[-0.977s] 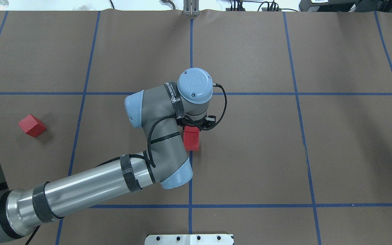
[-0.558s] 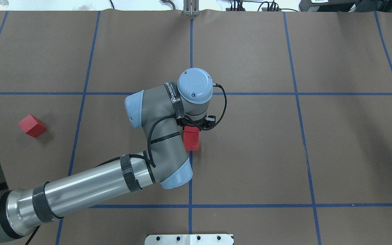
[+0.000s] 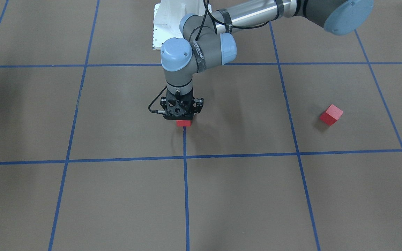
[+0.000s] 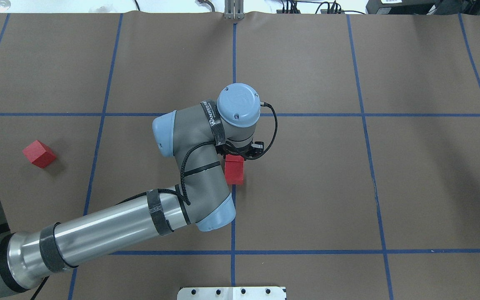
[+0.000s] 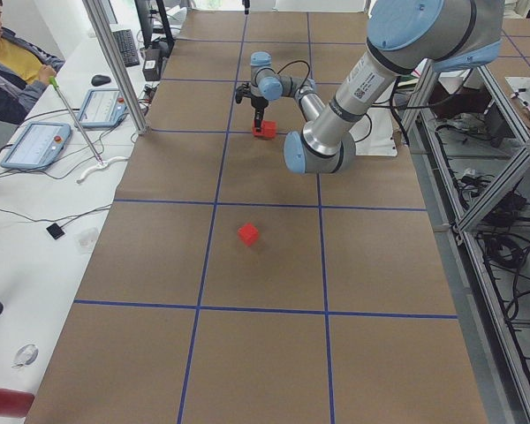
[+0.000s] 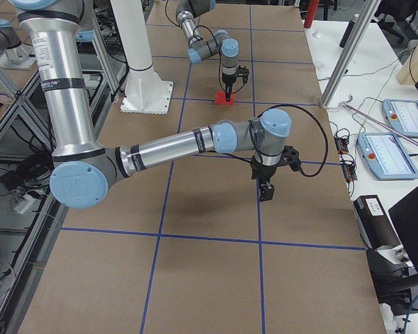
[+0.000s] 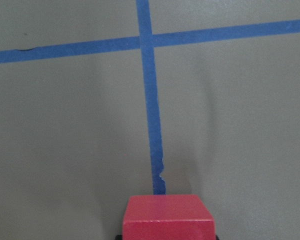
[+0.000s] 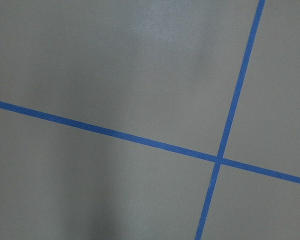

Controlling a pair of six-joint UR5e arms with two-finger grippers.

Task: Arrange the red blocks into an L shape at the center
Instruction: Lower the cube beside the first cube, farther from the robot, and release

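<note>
My left gripper (image 4: 235, 157) points straight down at the table's center, on the blue middle line, and is opening around a red block (image 7: 167, 217) that rests at table level. From the front the block (image 3: 183, 122) shows just under the black gripper body. In the overhead view the red patch is longer than one cube, so a second red block (image 4: 234, 176) seems to lie against it on my side. A third red block (image 4: 39, 153) sits alone, turned, far to the left. My right gripper (image 6: 267, 192) hangs over bare table; I cannot tell its state.
The table is brown paper with a blue tape grid (image 4: 233, 252). My white base plate (image 4: 231, 293) is at the near edge. An operator (image 5: 13, 62), tablets and cables are on a side bench beyond the far edge. The left forearm (image 4: 111, 231) stretches low over the near left squares.
</note>
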